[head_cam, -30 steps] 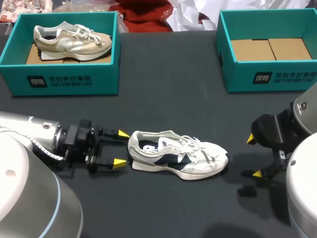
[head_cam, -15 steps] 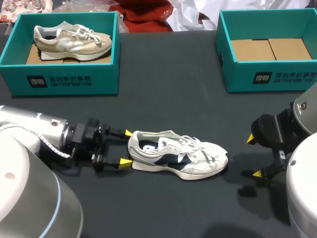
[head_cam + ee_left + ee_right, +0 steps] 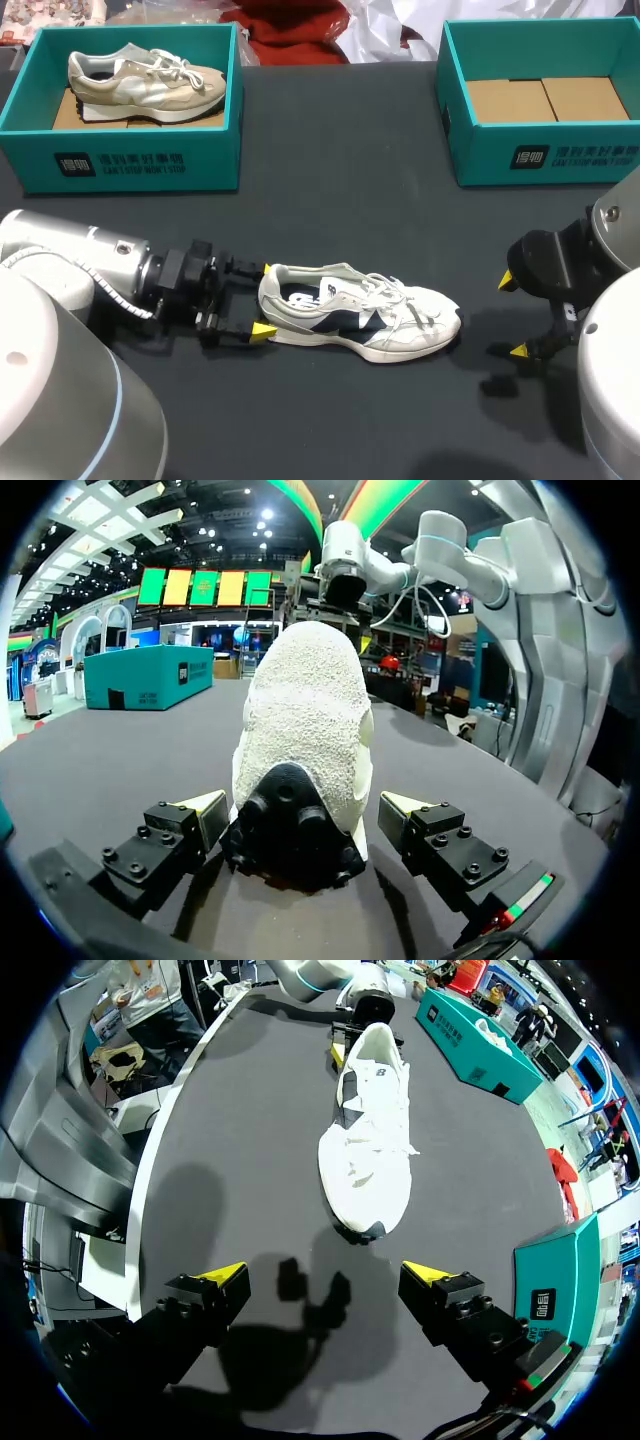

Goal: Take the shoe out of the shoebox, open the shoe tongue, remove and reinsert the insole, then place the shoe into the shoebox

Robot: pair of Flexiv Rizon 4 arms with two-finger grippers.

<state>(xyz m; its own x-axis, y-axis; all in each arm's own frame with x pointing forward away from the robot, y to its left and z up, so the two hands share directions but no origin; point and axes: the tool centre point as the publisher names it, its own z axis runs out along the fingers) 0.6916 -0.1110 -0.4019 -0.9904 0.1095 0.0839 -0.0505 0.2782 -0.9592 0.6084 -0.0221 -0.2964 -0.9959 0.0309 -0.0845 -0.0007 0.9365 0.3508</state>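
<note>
A white shoe (image 3: pixel 360 320) with navy panels is seen lying on its sole on the matte black worktop (image 3: pixel 340 220), well apart from the teal card shoebox (image 3: pixel 530 155). Its rounded, pebble-textured heel is flanked by the spread fingers of the left hand (image 3: pixel 303 808) — firm contact cannot be made out. The right hand (image 3: pixel 512 315), likewise spread, hangs beyond the toe — partly hidden by its own arm.

A white shoe (image 3: pixel 360 322) with navy panels stands upright on its sole on the worktop (image 3: pixel 340 210), well apart from the open teal shoebox (image 3: pixel 545 158).
</note>
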